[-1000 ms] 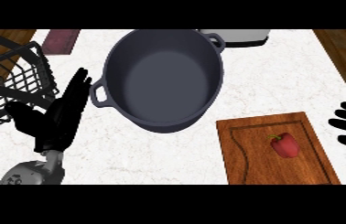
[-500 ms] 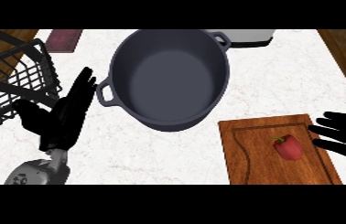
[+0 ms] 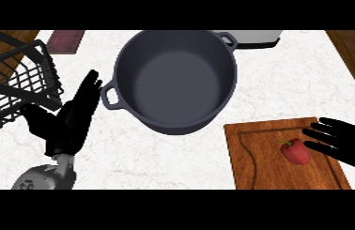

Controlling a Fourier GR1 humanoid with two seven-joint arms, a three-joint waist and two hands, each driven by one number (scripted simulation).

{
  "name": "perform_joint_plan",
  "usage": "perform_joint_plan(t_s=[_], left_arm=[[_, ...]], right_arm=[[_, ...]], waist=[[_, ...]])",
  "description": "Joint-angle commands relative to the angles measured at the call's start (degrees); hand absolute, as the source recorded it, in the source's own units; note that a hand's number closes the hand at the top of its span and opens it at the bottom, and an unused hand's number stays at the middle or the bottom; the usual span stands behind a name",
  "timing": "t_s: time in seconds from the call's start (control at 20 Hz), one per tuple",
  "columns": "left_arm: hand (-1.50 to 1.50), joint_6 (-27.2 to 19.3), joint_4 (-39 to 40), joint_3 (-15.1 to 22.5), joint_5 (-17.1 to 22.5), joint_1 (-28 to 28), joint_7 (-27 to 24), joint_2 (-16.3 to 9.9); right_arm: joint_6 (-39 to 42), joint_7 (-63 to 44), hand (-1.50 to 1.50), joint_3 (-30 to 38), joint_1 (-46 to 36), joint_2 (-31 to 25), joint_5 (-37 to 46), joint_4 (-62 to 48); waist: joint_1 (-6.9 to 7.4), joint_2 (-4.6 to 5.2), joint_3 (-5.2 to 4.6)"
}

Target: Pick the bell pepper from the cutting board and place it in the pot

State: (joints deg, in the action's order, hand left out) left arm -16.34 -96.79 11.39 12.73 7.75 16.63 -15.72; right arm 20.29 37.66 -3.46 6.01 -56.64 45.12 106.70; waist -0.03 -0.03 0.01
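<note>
A small red bell pepper (image 3: 296, 151) with a green stem lies on the wooden cutting board (image 3: 257, 168) at the lower right. My right hand (image 3: 336, 136) comes in from the right edge, fingers spread and straight, their tips just right of the pepper and not holding it. A large dark grey pot (image 3: 174, 79) with two side handles stands empty in the middle of the counter. My left hand (image 3: 69, 121) rests open, fingers pointing up, just left of the pot's near handle.
A black wire basket (image 3: 24, 81) stands at the left edge. At the back, a white appliance (image 3: 257, 36) sits behind the pot and a dark red flat object (image 3: 66, 40) lies at the far left. White marble counter surrounds the pot.
My right hand has moved in from the right edge to the pepper's side. The left hand has barely moved.
</note>
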Motion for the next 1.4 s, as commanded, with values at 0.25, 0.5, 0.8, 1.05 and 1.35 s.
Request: perform_joint_plan(t_s=[0.25,0.5,0.8,1.05,1.35], left_arm=[[0.0,3.6,3.7,-3.8,-1.2,1.1,-1.3,1.8],[0.0,3.5,2.2,-3.4,-2.4,0.8,-0.5,3.6],[0.0,2.7,-1.2,-2.4,-5.3,-1.6,1.1,4.7],[0.0,6.8,5.3,-6.5,-3.6,3.2,-0.4,4.6],[0.0,7.7,0.6,-8.0,-2.5,1.2,3.2,4.0]], right_arm=[[2.1,0.8,-1.5,-0.3,0.4,9.0,5.6,2.0],[3.8,-3.7,-1.5,-0.2,5.7,12.3,9.9,7.9],[2.7,-5.1,-1.5,-1.3,-0.2,16.1,16.4,0.1],[3.6,-5.7,-1.5,-3.4,-3.3,19.4,21.0,-2.1],[-3.3,-3.0,-1.5,-3.6,-3.3,19.7,27.3,-9.4]], waist=[[-0.18,0.03,-0.02],[-0.29,-0.02,-0.02],[0.27,0.03,0.0],[0.02,0.07,-0.02],[0.12,0.05,0.0]])
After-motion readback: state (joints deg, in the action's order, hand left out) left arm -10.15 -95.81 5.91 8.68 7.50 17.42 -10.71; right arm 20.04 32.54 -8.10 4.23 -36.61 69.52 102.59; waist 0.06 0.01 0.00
